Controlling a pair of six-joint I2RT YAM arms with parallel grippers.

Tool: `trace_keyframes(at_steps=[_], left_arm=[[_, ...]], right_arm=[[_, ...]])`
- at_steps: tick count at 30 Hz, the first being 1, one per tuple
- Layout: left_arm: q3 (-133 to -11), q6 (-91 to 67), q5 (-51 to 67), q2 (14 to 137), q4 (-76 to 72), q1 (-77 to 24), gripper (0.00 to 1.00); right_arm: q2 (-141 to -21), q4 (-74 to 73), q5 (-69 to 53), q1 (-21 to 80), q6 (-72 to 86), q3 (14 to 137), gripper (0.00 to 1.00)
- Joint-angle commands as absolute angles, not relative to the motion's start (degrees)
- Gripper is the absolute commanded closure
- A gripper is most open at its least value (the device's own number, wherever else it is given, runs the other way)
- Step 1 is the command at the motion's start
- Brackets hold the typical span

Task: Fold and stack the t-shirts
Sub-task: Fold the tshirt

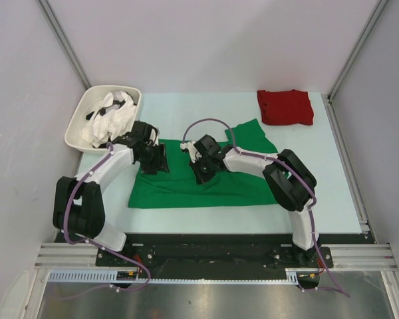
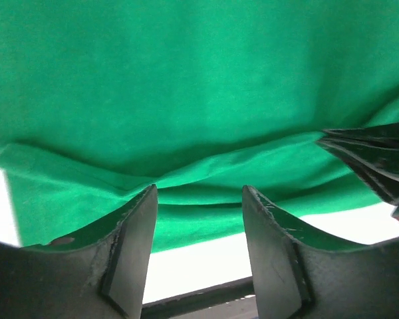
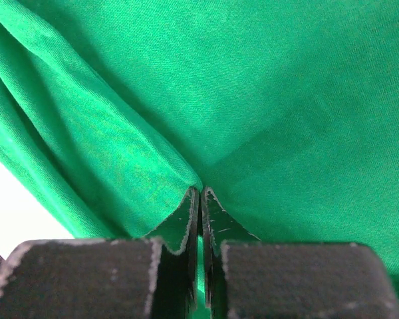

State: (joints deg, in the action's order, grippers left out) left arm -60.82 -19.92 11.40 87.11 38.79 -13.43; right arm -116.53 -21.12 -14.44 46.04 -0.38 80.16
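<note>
**Green shirt pinched on a pale bench**

Pale grey walls closed in a light bench (image 1: 186, 109) on three sides, with metal rails running along the near edge where both arms were bolted. On the bench lay the green t-shirt (image 1: 186, 189), bright and plain, spread across the middle toward the near edge. Its body formed a rough rectangle with a straight near hem, while one sleeve stuck out toward the far right like a small wing. The cloth was soft and matte, with long shallow wrinkles and a folded ridge running across it in the left wrist view.

The red t-shirt (image 1: 285, 106) sat well apart at the far right corner of the bench, dark red, already folded into a neat square-ish pad with slightly rounded edges.

A white tub (image 1: 101, 118) stood at the far left corner, holding crumpled white cloth with dark pieces mixed in.

The left gripper (image 2: 199, 219) hung over the left part of the green t-shirt with its jaws spread apart, a fold of green cloth just beyond the fingertips; nothing lay between them. The right gripper (image 3: 201, 199) was down on the middle of the same shirt, its jaws pressed together and pinching a raised fold of green cloth.
</note>
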Motion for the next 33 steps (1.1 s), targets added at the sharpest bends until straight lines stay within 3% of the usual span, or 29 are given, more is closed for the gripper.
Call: trace_keyframes(at_steps=[1,9,14,24,33], left_arm=[[-62.14,-14.33,0.8,84.99,42.98,-14.5,0.39],[-61.08,-7.65,-15.78,90.34,41.22,-26.86,0.37],[-60.04,-3.7,-20.29,92.46,38.68,-33.47,0.37],[-53.7,1.23,-21.0,87.63,32.52,-36.47,0.37],[-55.81,-7.28,-24.7,86.05,37.7,-33.84,0.37]], right_arm=[[-116.63,-20.92,-14.41,46.05,0.95,82.27,1.0],[-116.02,-21.18,-14.59,45.97,0.97,82.26,1.0],[-115.93,-21.18,-14.68,45.79,1.14,82.0,1.0],[-115.4,-19.78,-16.17,44.83,1.76,81.21,1.0],[-114.08,-18.46,-16.0,44.03,2.37,80.95,1.0]])
